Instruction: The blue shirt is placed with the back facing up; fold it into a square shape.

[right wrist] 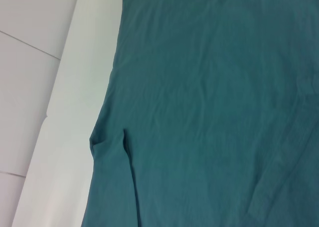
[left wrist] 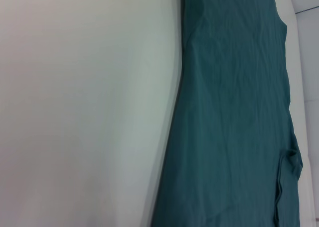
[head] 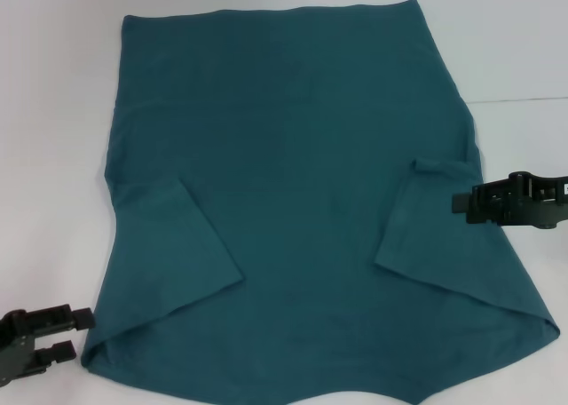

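Nearest us, our left hand [head: 64, 334] waits open by the shirt [head: 293, 192], spread back-up on the tabletop [head: 53, 112], sleeves folded in. Right hand [head: 463, 201], open, hovers at its right edge. Next we'd probably fold lengthwise.

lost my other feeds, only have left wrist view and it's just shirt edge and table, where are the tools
Observer: The left tool hovers over the table off the shirt's near left corner, not touching cloth.
Operator: open or shut
Observer: Open, with a clear gap between its fingers.
Operator: and the right one
Observer: The right tool is over the shirt's right edge, beside the folded-in right sleeve. I cannot tell whether it is holding cloth.
Operator: sleeves both folded?
Observer: Yes, the left sleeve also lies folded inward on the body.
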`<control>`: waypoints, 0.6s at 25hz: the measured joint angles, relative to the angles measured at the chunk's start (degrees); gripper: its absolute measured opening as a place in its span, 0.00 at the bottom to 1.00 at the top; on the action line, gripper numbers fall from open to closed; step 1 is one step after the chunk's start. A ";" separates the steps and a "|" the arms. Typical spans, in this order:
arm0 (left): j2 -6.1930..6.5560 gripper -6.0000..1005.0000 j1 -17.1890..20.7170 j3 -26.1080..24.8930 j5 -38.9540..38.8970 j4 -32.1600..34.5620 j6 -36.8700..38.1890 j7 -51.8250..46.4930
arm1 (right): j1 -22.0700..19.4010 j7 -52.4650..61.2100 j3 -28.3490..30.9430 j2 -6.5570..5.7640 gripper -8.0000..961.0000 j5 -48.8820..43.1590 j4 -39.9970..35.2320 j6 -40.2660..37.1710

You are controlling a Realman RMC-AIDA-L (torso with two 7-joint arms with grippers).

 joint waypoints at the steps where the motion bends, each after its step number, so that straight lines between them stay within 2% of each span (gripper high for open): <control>1: -0.04 0.69 0.07 0.02 0.01 -0.03 -0.08 0.21 | 0.00 -0.03 0.00 0.00 0.44 0.00 0.00 0.00; 8: -0.21 0.69 0.19 0.09 0.07 -0.19 -0.78 3.11 | -0.12 -0.24 0.00 0.00 0.44 0.00 0.00 -0.05; 15: -0.33 0.69 0.34 -0.03 1.10 -0.68 -1.77 1.70 | -0.55 -0.25 0.17 0.00 0.44 -0.01 0.00 -0.17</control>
